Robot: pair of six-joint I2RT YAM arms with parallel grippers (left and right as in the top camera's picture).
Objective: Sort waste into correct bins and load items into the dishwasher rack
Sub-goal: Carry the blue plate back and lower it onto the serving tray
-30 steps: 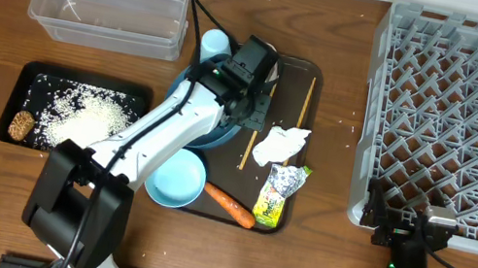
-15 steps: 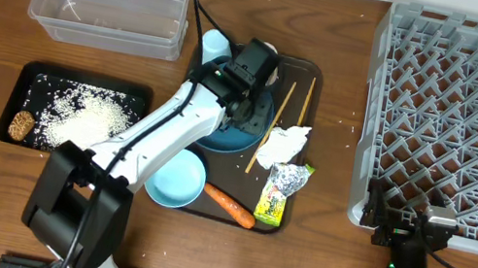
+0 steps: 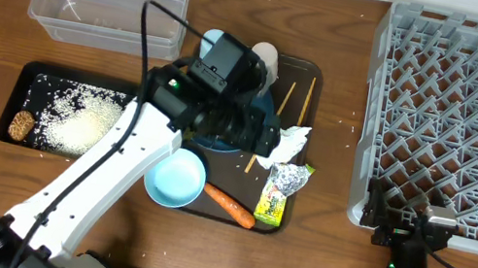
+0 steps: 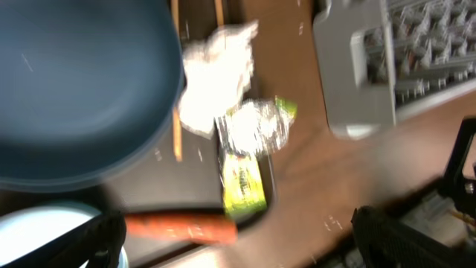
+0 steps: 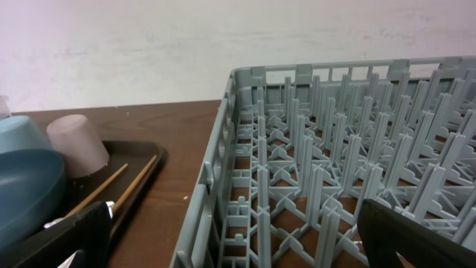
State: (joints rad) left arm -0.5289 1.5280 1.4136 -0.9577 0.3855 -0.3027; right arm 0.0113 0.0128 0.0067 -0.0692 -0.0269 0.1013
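Observation:
My left gripper [image 3: 261,138] hangs open over the brown serving tray [image 3: 316,77], above the dark-blue plate [image 3: 215,138] and gripping nothing. Its blurred wrist view looks down on the crumpled tissue [image 4: 216,74], the foil-edged wrapper [image 4: 242,182] and the carrot [image 4: 178,227]; the left gripper [image 4: 238,253] is open there too. Two chopsticks [image 3: 287,98] lie on the tray beside the tissue [image 3: 287,142]. The light-blue bowl [image 3: 174,182] sits at the tray's front left. My right gripper [image 5: 238,253] is open at the grey rack's [image 3: 463,124] front corner.
The clear tub [image 3: 110,11] stands at the back left. In front of it, the black tray [image 3: 133,94] holds rice and a brown lump [image 3: 20,125]. A small white cup [image 3: 265,58] and a light-blue cup [image 3: 214,43] stand at the serving tray's back edge.
My left gripper has gone from shut to open and its arm has swung up and toward the front right. One chopstick has shifted right on the tray. The right arm stayed still.

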